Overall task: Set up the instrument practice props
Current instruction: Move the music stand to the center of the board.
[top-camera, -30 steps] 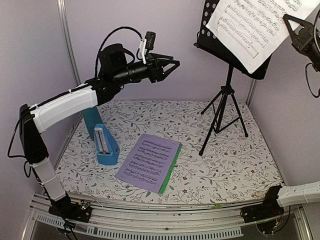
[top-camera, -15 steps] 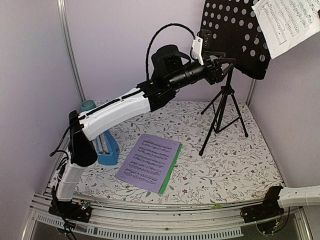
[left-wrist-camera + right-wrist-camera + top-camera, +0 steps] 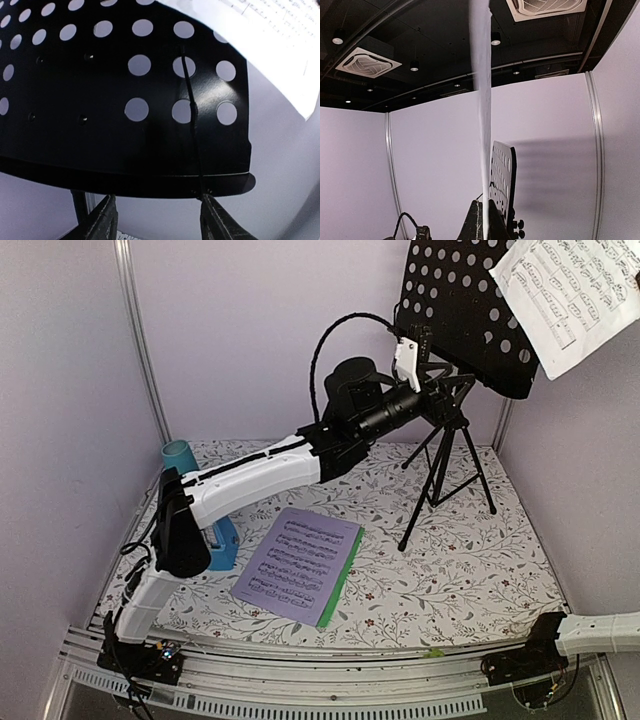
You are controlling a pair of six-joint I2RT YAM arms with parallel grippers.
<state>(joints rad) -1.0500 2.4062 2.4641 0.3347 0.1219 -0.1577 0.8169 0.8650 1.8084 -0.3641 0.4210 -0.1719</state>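
Music stand (image 3: 441, 465): set at the back right of the table (image 3: 480, 570), its feet on the top.
Desk (image 3: 460, 310): carried high on the stand, above the table's back edge.
Loose sheet (image 3: 565, 290): held up to the right of the desk, overlapping its right edge in the top view.
Sheet-music pages (image 3: 300, 565): laid flat at the middle front, left of the stand.
Metronome (image 3: 225, 543): left of the pages, partly hidden behind the left arm (image 3: 250, 475).
Cup (image 3: 180, 455): behind the metronome, at the back left.
Left gripper (image 3: 452, 400): placed just under the desk's lower lip.

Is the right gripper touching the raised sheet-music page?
Touching. In the right wrist view the sheet-music page, seen edge-on, runs down into the right gripper, pinched between its fingers with no gap.
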